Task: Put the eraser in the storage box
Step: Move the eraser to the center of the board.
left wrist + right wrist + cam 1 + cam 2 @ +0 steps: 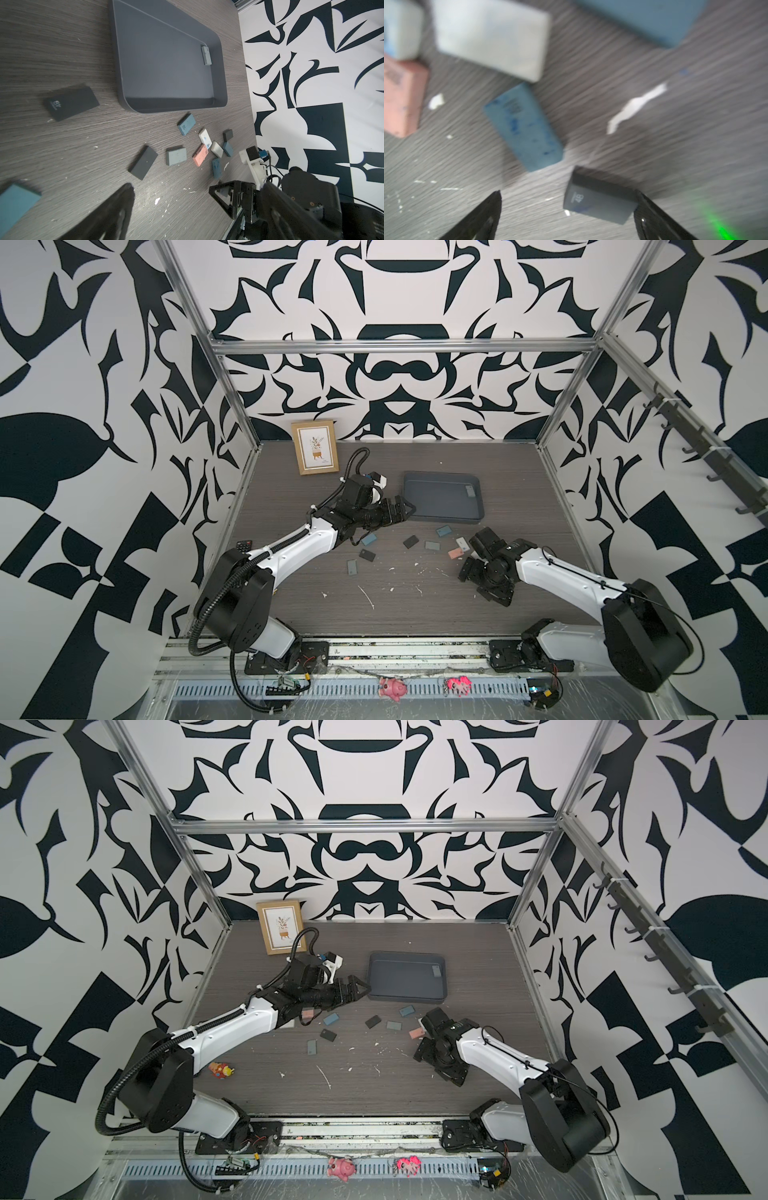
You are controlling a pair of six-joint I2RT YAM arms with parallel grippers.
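Slate-grey storage box, grey eraser in its corner, our left gripper wide, right gripper wide by black eraser.

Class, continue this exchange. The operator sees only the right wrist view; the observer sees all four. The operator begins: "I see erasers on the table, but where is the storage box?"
Observer: The storage box lies beyond the loose erasers, farther from the robot.
Operator: Is anything in it?
Observer: One grey eraser lies inside, near the right wall, towards the back.
Operator: Where is the left hand?
Observer: The left hand is by the box's near left corner, open and empty.
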